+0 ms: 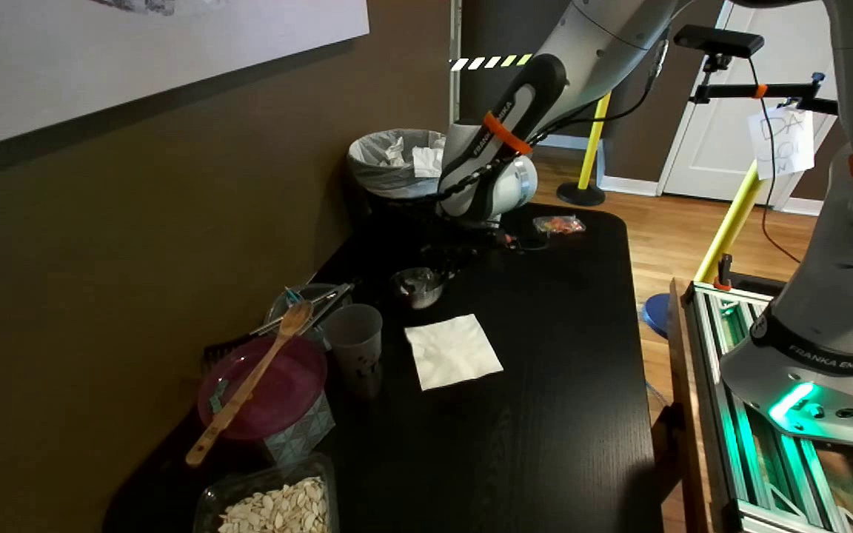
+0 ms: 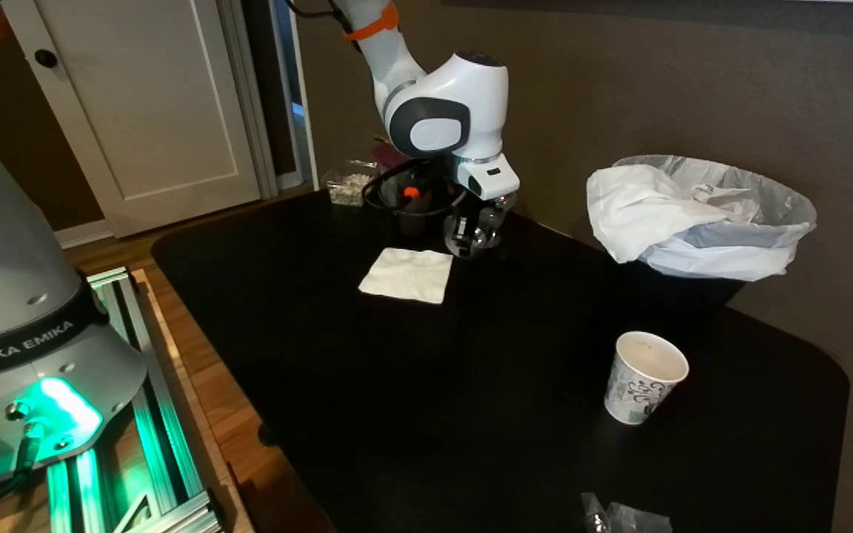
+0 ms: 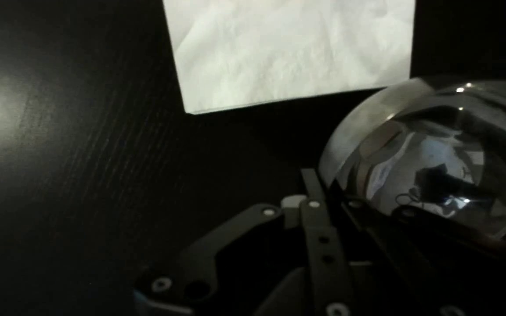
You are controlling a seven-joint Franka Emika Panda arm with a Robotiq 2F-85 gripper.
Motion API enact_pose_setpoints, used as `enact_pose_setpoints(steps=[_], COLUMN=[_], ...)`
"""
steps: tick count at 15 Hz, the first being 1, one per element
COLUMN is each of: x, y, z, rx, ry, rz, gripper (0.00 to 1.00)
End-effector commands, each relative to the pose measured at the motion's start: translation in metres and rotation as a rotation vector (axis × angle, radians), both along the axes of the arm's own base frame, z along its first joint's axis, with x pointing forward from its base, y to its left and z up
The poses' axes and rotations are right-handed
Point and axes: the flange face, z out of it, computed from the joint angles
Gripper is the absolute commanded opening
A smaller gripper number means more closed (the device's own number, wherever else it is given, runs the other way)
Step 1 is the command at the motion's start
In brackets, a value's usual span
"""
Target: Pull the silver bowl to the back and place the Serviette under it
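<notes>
The silver bowl (image 3: 437, 145) hangs above the black table, its shiny inside facing up on the right of the wrist view. My gripper (image 3: 323, 177) is shut on its near-left rim, one finger outside the wall and one inside. In both exterior views the bowl (image 1: 421, 296) (image 2: 469, 251) sits beneath the wrist, partly covered by the fingers. The Serviette (image 3: 292, 48) lies flat just beyond the bowl, close to its edge; its far part is cut off in the wrist view. Both exterior views show the whole cream-white square of the Serviette (image 1: 454, 352) (image 2: 406, 275).
A translucent cup (image 1: 356, 340), a pink bowl (image 1: 297, 377) with a wooden spoon (image 1: 252, 381) across it and a tub of seeds (image 1: 278, 511) line the wall side. A paper cup (image 2: 637, 389) stands elsewhere on the table. A lined bin (image 2: 767, 244) is by the wall.
</notes>
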Motion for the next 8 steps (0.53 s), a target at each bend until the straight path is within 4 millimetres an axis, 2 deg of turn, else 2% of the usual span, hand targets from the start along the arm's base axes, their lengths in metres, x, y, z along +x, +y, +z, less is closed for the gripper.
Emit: enact_pose_setpoints(steps=[1,8], x=[-0.024,-0.043], y=[0.010,0.037], z=[0.005,0.000], rx=[-0.007,-0.055], ry=[0.045,0.114], rz=[0.193,0.561], gripper=[0.01,0.01])
